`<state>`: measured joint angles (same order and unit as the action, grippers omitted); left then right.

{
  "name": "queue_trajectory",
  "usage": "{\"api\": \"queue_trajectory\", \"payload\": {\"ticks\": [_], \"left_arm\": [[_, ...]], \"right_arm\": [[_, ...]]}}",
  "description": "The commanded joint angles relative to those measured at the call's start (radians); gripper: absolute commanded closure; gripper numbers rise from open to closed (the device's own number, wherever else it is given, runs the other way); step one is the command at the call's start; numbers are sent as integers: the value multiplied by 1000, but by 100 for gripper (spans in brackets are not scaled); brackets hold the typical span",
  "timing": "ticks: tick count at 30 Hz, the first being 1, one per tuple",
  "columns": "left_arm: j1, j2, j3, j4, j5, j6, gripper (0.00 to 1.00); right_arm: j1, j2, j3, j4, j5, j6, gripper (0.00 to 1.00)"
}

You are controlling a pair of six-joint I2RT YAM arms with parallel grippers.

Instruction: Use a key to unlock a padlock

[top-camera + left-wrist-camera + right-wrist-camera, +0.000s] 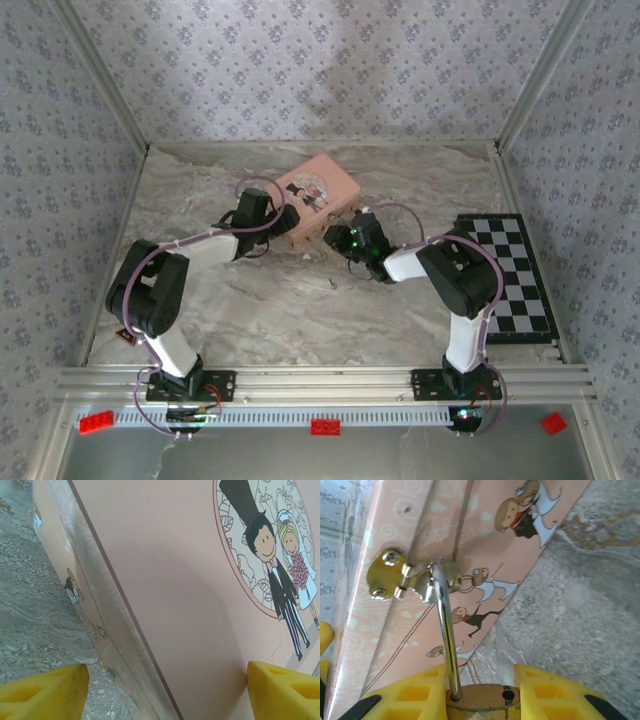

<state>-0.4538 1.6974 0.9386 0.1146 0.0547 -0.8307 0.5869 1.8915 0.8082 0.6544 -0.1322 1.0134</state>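
Observation:
The brass padlock (482,700) sits between the yellow fingers of my right gripper (480,676), which is opening around its body. Its silver shackle (445,630) runs up through the gold hasp (387,572) on the side of the pink tin (485,535); the shackle's other hole in the body stands empty. From above, the right gripper (340,238) is at the middle of the tin's right near side. My left gripper (285,222) is open at the tin's (318,195) left near edge, one finger over the lid (175,580), the other over the table. A tiny dark sliver (331,284), possibly the key, lies on the table.
A black-and-white checkered board (510,275) lies at the right side of the marble-patterned table (260,300). Patterned walls close in the back and both sides. Small red bricks (325,427) sit on the front rail by the arm bases.

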Motion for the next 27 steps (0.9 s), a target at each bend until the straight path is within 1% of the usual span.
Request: {"api": "queue_trajectory", "payload": {"ticks": [1,3,6,10,13,17,21,24,27], "left_arm": [[0,29,-36,-99,-29,18,20],[1,23,-40,-97,-29,19,20],[1,15,-47,-93,-29,18,20],[1,15,-50,-90,-27,15,20],[1,13,-53,-86,-27,12,20],[1,10,-59,-81,-26,9,20],[1,7,-61,-75,-21,7,20],[0,5,-61,-75,-18,5,21],[0,3,-61,-78,-16,5,21]], "right_arm": [[-15,14,56,24,-17,-88,66],[-12,7,47,16,-26,-115,61],[-15,-2,22,26,-33,-131,59],[-26,12,-12,81,-67,-113,62],[-24,14,-27,70,-53,-117,61],[-19,18,-35,55,-31,-150,60],[-27,47,-32,120,-27,-206,62],[-43,91,-15,194,-64,-220,64],[-51,125,2,238,-115,-181,65]]}}
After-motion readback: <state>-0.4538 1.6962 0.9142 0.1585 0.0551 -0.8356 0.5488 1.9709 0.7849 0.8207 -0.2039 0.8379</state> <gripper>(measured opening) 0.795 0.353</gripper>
